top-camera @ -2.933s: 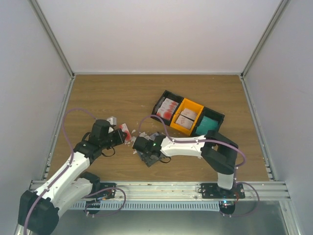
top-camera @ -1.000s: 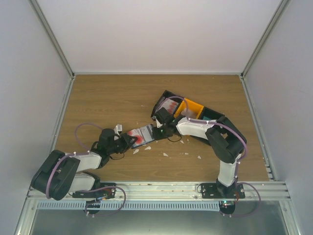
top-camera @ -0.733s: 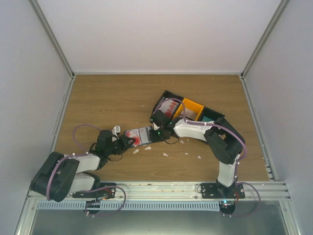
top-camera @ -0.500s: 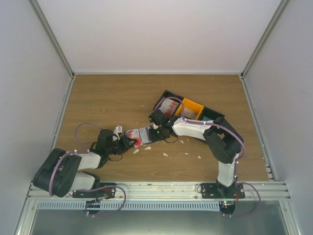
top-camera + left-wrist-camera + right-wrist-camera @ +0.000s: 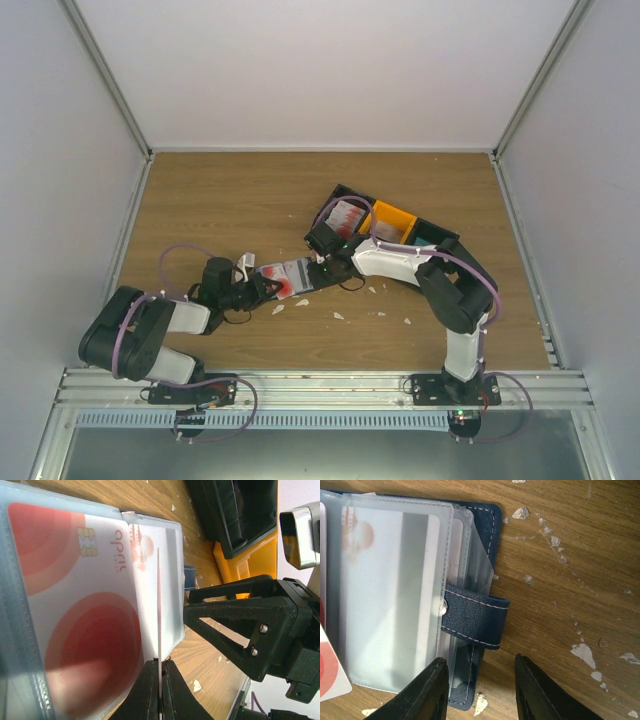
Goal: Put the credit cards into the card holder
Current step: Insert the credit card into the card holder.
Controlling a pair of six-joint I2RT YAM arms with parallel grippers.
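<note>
**Top view.** One card holder (image 5: 292,272) lies open near the middle of the desk (image 5: 220,200), between the left hand (image 5: 262,290) and the right hand (image 5: 322,262). Three tray boxes (image 5: 392,222) stand in a row toward the far right corner: black, orange, black. The first black box holds red-and-white credit cards (image 5: 345,215); their number is not readable. At least five white scraps (image 5: 338,316) lie on the wood nearer the near edge.

**Left wrist view.** Two cards sit in the clear sleeves (image 5: 172,595), a chip card in front and a printed one behind. The left hand is pressed together on a thin white sheet (image 5: 158,610) seen edge-on. Whether it is a sleeve leaf or a card cannot be told.

**Right wrist view.** The right hand is spread and empty, at the holder's edge just below the strap (image 5: 475,617). One pale greyish card shows in a sleeve.

**Judgement.** The task is partly done: at least two cards are sleeved, and the stock in the tray is left to do.
</note>
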